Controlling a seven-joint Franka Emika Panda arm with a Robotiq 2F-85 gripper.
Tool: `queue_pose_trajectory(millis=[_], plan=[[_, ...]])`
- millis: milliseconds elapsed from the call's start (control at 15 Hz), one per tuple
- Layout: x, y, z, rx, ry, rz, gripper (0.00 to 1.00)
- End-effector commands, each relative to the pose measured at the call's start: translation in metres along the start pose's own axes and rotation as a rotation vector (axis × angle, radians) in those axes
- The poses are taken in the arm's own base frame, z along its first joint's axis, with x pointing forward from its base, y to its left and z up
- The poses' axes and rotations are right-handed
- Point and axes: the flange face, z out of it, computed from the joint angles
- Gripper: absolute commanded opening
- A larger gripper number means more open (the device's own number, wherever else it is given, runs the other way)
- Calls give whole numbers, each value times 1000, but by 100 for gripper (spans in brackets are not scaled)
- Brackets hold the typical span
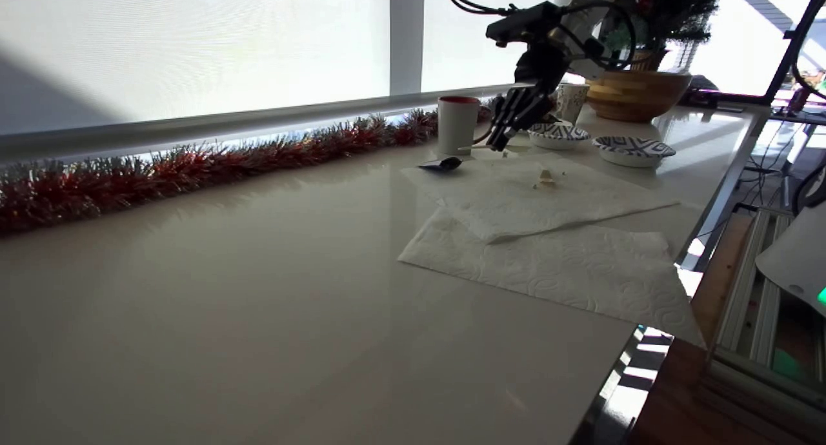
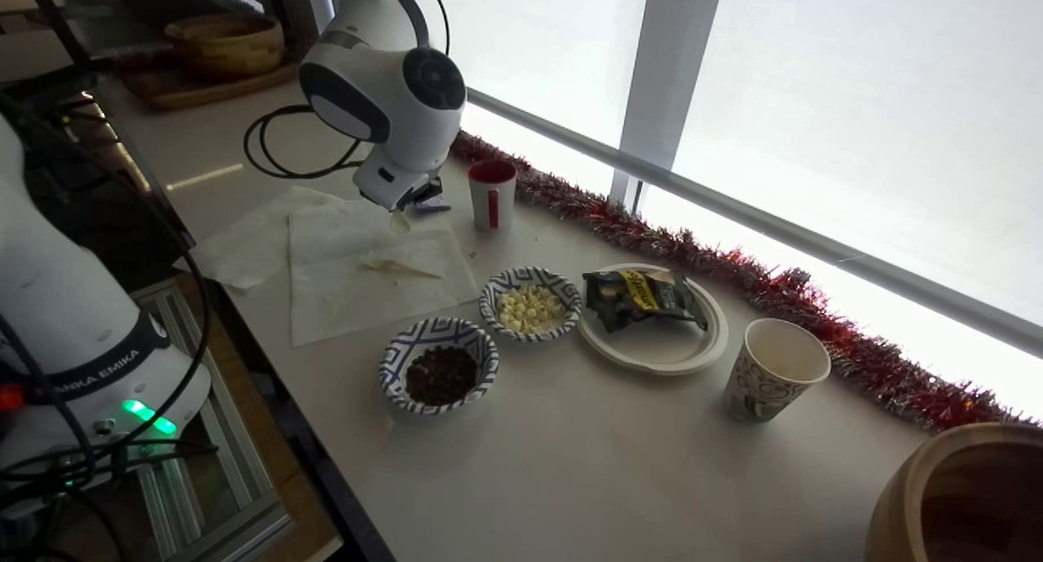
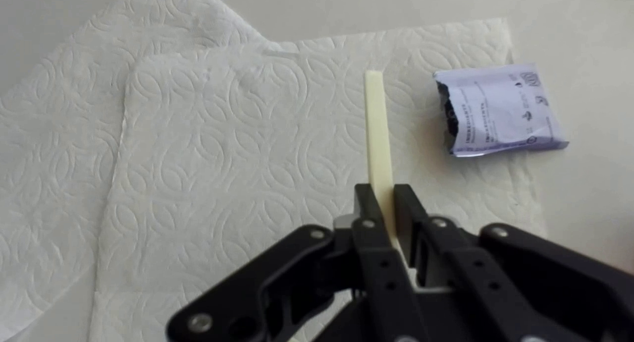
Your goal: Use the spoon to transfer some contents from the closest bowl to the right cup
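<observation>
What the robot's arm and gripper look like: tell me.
The arm is white and rounded, with dark joint caps, looping black cables, a dark base band reading "ANKA EMIKA" and green lights. The gripper is black, with angular linkages and silvery screws.

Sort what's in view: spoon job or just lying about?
Job:
black two-finger gripper holding a pale wooden spoon
blue-patterned white bowl of dark bits, likely source
patterned white paper cup, likely target

Lying about:
blue-patterned white bowl of pale bits
white red-lined mug
black-yellow packet
round white plate
lilac packet
white paper towels
red-silver tinsel
</observation>
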Motion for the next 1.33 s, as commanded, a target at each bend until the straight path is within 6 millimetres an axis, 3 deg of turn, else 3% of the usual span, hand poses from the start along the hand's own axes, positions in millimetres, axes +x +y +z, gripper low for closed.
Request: queue_pose_trajectory(millis=[0, 200, 267, 333, 600, 867, 1000, 1267], plan=[[8, -1, 13, 34, 22, -2, 3], [16, -3, 20, 45, 53, -3, 3], [16, -1, 22, 38, 55, -5, 28], [15, -1, 23, 36, 54, -15, 40], [-8, 11, 9, 28, 88, -97, 67], [-51, 25, -6, 22, 278, -260, 95], [-74, 36, 0, 8, 375, -305, 100], [-115, 56, -1, 30, 591, -347, 100]])
